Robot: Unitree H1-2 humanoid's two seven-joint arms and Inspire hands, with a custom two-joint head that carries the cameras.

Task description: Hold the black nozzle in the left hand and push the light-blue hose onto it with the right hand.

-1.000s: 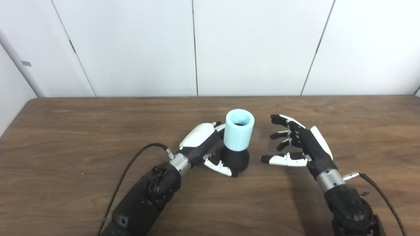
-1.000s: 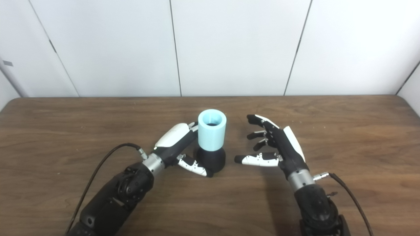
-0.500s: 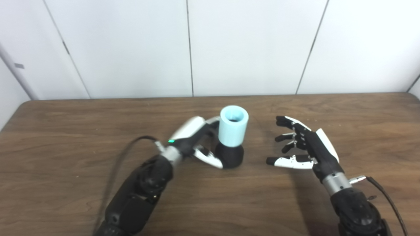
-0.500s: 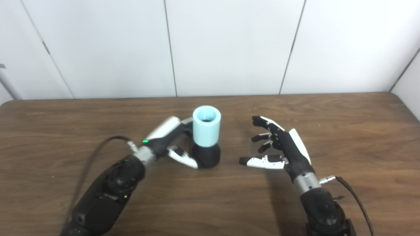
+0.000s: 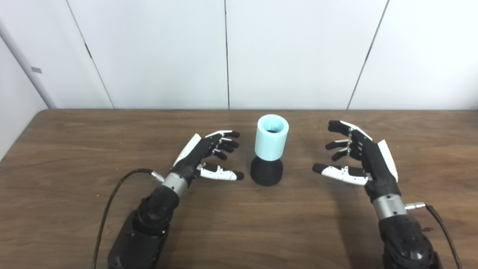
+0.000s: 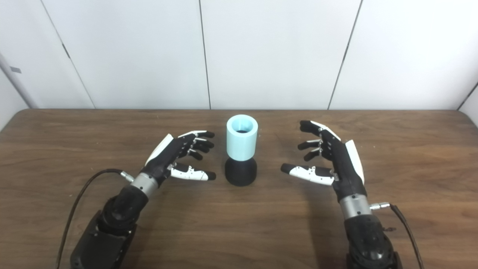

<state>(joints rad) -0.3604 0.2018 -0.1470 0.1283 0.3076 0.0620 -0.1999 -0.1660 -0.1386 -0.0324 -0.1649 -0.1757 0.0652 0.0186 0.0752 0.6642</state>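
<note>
Lab-like test room: bare wooden table, plain white wall panels.

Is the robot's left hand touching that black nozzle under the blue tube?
Apart. In the left eye view, bare table shows between the left hand and the black nozzle; its fingers stop short, spread open.

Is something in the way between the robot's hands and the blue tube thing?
No. Only bare table shows between the left hand and the black nozzle, and between the right hand and the light-blue hose.
</note>
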